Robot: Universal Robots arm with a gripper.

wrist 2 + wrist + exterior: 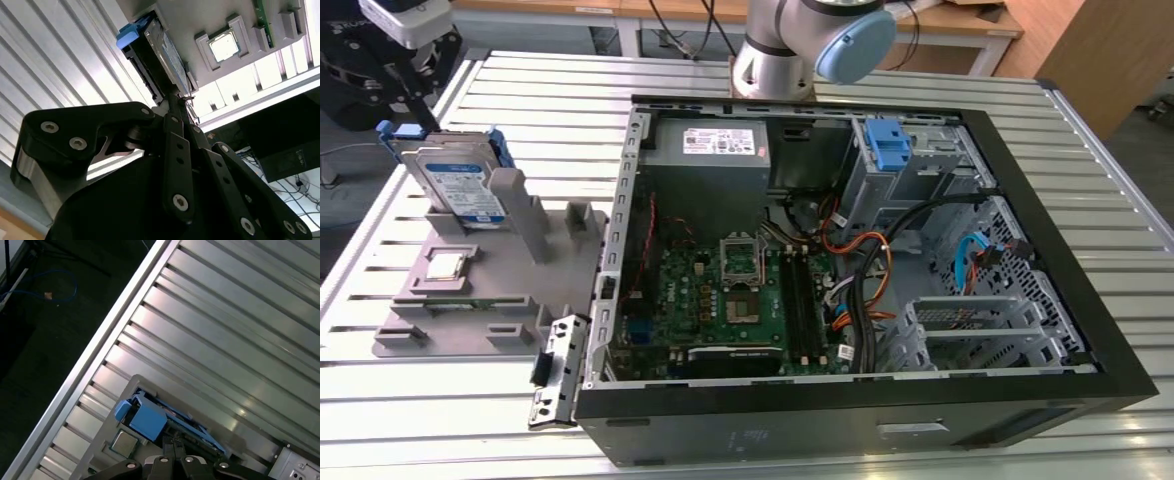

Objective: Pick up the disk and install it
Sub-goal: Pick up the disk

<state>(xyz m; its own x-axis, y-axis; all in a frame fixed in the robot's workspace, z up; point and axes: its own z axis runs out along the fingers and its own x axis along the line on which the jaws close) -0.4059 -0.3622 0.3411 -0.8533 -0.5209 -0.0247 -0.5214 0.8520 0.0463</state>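
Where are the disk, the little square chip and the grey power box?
disk (456,188): exterior view, on its white and blue label.
square chip (444,265): exterior view, middle of its silver top.
grey power box (720,143): exterior view, on its white sticker.

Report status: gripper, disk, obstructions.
Gripper right at the blue-bracket end of the disk. Disk upright in grey fixture, outside the computer case, not installed. No obstruction seen between them.
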